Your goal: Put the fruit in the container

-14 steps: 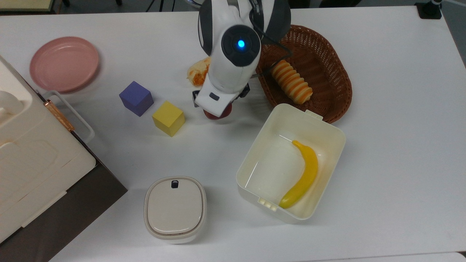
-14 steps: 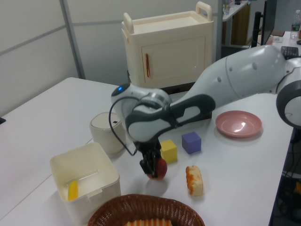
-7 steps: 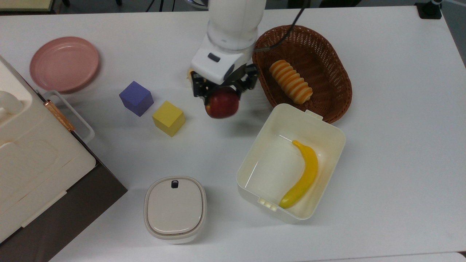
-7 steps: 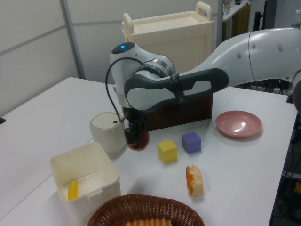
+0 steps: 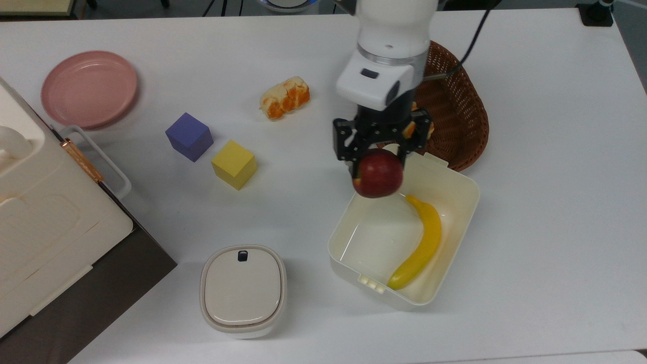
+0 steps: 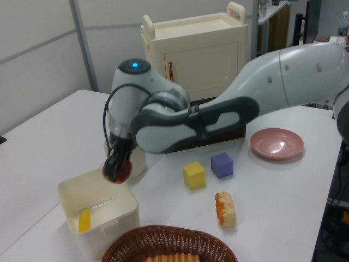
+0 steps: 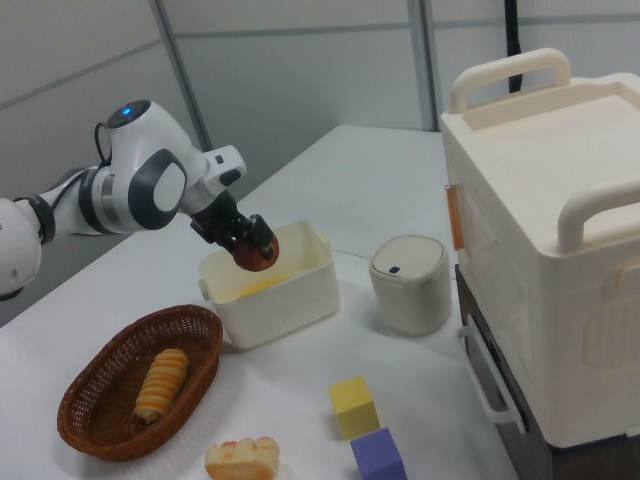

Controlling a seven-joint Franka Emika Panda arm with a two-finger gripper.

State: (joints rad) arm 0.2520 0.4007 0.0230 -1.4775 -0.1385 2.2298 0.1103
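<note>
Dark-red apple [image 5: 378, 173] hangs in the air, clamped between the fingers, just above the tub's rim; cream-white tub [image 5: 457, 237] sits open and upright on the table, deep-walled, round-cornered.

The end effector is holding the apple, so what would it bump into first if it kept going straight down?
Probably the tub: the end effector points down with the apple over the tub's rim, near the banana. Rim or floor first is unclear.

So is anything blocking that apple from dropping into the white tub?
Nothing visible does. The gripper holds the apple above the open tub, near its rim. A banana lies along one side of the floor, leaving bare floor beside it.
</note>
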